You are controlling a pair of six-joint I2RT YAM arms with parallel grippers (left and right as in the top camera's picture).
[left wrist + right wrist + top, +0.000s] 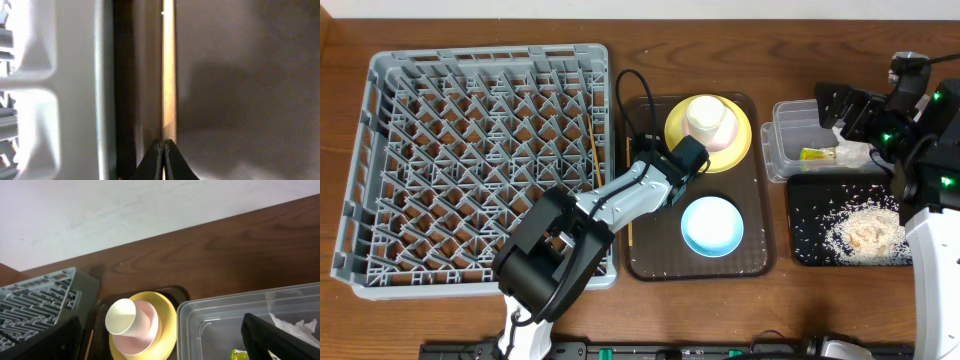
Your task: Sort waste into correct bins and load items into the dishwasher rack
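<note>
The left arm's fingers (164, 152) are pressed together with nothing visible between them. Their tips meet over the middle of a chopstick (169, 75), and I cannot tell if they touch it. This chopstick lies just inside the left rim of the brown tray at mid-table, next to the rack (380, 170) at the left end of the table (770, 50). From overhead the arm hides the fingers and the middle of the chopstick, and two pieces show by the tray's left rim. A second chopstick (595, 155) lies inside the rack by its right wall.

On the brown tray, the plate (745, 145) sits toward the far edge. It carries a cup (705, 115) on a pale pink piece whose kind is hard to make out. The bowl (712, 225) sits nearer the front edge.

The right arm's fingers (160, 330) are spread wide over the tub (782, 150) near the table's far right corner. The wrist frame crops them to dark shapes at its bottom corners. In the tub lie the wrapper (814, 154) and the napkin (852, 152), both partly hidden by the arm. The black tray (805, 215), toward the front right corner, holds the rice (865, 232), and its right side is covered by the arm.
</note>
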